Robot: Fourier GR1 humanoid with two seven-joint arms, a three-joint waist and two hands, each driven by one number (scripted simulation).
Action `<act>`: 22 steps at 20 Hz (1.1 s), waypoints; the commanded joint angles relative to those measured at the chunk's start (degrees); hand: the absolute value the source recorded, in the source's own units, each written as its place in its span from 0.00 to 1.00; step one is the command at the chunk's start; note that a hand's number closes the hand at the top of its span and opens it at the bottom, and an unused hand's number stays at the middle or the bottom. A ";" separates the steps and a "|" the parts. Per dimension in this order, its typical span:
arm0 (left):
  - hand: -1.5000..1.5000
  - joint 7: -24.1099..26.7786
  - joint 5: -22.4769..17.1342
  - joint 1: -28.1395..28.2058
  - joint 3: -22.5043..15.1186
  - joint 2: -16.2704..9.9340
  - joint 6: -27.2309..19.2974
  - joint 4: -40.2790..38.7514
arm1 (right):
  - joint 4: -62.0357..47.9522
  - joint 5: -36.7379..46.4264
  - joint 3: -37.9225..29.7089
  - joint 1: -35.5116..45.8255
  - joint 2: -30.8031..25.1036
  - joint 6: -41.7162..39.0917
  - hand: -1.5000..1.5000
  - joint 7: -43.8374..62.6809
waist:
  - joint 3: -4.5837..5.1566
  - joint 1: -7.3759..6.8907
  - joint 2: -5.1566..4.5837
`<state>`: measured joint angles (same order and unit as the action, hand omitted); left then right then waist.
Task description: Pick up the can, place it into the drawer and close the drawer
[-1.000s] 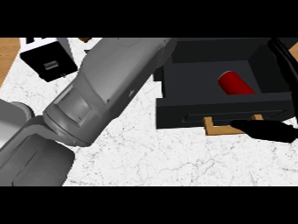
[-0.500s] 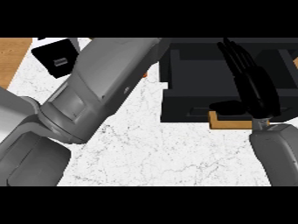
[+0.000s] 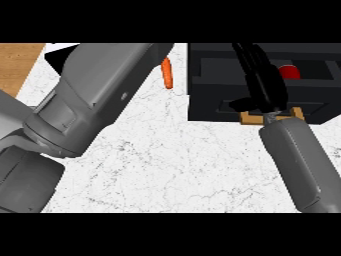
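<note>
The red can (image 3: 291, 71) lies inside the black drawer (image 3: 210, 102) at the upper right, and only part of it shows past my right hand. My right hand (image 3: 262, 85) lies over the drawer's front and its opening. Its fingers are straight and point away from me, and its thumb (image 3: 239, 104) rests against the drawer's front wall. The hand is open and holds nothing. My left forearm (image 3: 92, 105) fills the left side, and its hand is out of sight past the top edge.
An orange carrot (image 3: 168, 73) lies on the white marbled counter (image 3: 180, 165) just left of the drawer. Wood surface (image 3: 7, 62) shows at the far left. A tan piece (image 3: 251, 118) sits at the drawer's front edge by my right wrist.
One second ago the can lay in plain view with my right hand at the drawer's right. The hand swung over the drawer, then shifted a little left, uncovering part of the can.
</note>
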<state>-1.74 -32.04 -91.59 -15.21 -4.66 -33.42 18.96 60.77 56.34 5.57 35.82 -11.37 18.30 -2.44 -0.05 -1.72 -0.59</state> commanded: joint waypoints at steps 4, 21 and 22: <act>0.00 -2.78 1.30 3.79 -0.69 -3.23 2.14 4.33 | -16.42 4.91 -3.76 10.99 1.82 11.18 0.00 0.83 | 0.02 -1.29 0.19; 0.00 -7.33 2.57 14.15 -2.17 -9.33 4.42 18.47 | -39.49 6.33 -10.14 29.61 0.48 22.15 0.00 -0.50 | 0.01 -5.05 -0.72; 0.00 -8.69 3.84 13.97 -3.32 -8.97 2.16 19.05 | -39.58 4.88 -10.91 31.66 -0.77 18.75 0.00 -2.40 | -0.02 -4.35 -0.31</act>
<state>-9.19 -29.07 -79.37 -17.70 -12.83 -30.51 35.38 23.21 62.26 -3.47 62.11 -10.69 36.44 -3.67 -0.28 -5.69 -1.21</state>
